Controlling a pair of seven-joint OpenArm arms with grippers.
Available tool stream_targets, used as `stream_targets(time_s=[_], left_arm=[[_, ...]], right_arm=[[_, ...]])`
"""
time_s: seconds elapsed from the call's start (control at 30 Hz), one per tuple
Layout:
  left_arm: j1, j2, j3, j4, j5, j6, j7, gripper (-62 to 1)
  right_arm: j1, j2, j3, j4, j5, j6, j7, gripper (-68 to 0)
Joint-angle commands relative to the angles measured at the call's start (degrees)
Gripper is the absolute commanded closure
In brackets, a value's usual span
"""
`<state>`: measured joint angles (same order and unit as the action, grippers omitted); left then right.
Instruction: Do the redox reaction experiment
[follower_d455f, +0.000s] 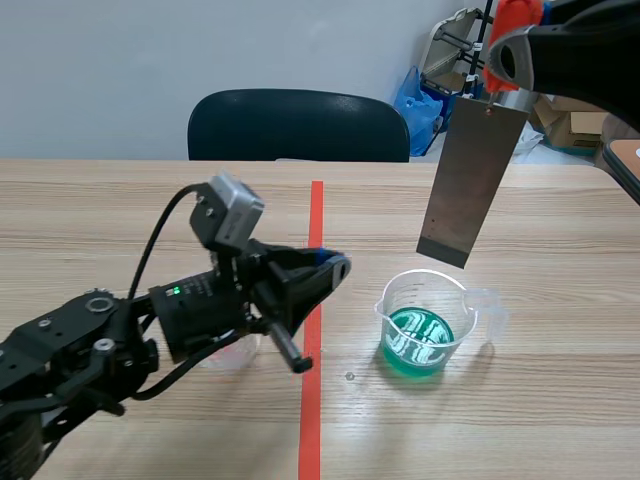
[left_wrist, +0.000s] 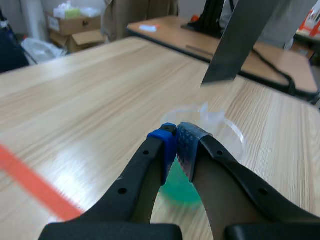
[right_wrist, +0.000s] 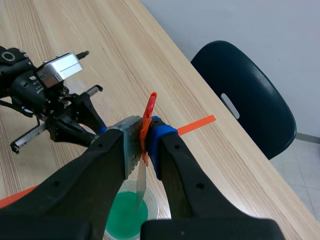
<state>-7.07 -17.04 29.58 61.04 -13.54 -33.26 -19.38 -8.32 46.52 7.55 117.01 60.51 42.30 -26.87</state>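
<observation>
While right fingers (right_wrist: 182, 175) clamp the metal plate (follower_d455f: 472, 170) above the beaker (follower_d455f: 392, 320), lower it straight, centred; left fingers (left_wrist: 145, 170) pinched empty.

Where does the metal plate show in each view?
Scene view: metal plate hangs upper right, above the beaker.
Left wrist view: metal plate ahead of the shut jaws, over the beaker.
Right wrist view: metal plate edge-on below the gripping jaws, over the beaker.
Shared landmark: the beaker of green liquid.
</observation>
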Motion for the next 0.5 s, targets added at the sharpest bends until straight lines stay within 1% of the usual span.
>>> stream_targets(time_s=[0.0,0.07,0.13,0.2,0.27,0.4,0.47], left_arm=[[1.5,-1.9,-1.1,0.5,-0.8,-0.4,-1.8,-2.6],[3.5,-4.9,-2.5,0.6,-1.0,-0.4,-4.7,-2.6],[6.2,-8.1,-4.3,1.7,-2.6,-0.5,-7.3,-2.6],[9.5,-11.4,-6.6,3.8,-4.1,-0.6,-8.9,-2.6],[13.8,-15.0,-9.3,6.9,-4.7,-1.0,-10.7,-2.6],[24.0,-21.0,-15.6,13.6,-4.9,-0.9,-13.2,-2.6],[29.5,-23.3,-19.3,16.5,-4.9,-0.9,-14.8,-2.6]], right_arm=[[0.4,0.9,0.4,0.7,0.6,0.4,1.1,-0.6],[0.4,0.9,0.4,0.7,0.6,0.4,1.1,-0.6],[0.4,0.9,0.4,0.7,0.6,0.4,1.2,-0.6],[0.4,0.9,0.4,0.7,0.6,0.4,1.3,-0.6],[0.4,0.9,0.4,0.7,0.6,0.4,1.3,-0.6],[0.4,0.9,0.4,0.7,0.6,0.4,1.3,-0.6],[0.4,0.9,0.4,0.7,0.6,0.4,1.3,-0.6]])
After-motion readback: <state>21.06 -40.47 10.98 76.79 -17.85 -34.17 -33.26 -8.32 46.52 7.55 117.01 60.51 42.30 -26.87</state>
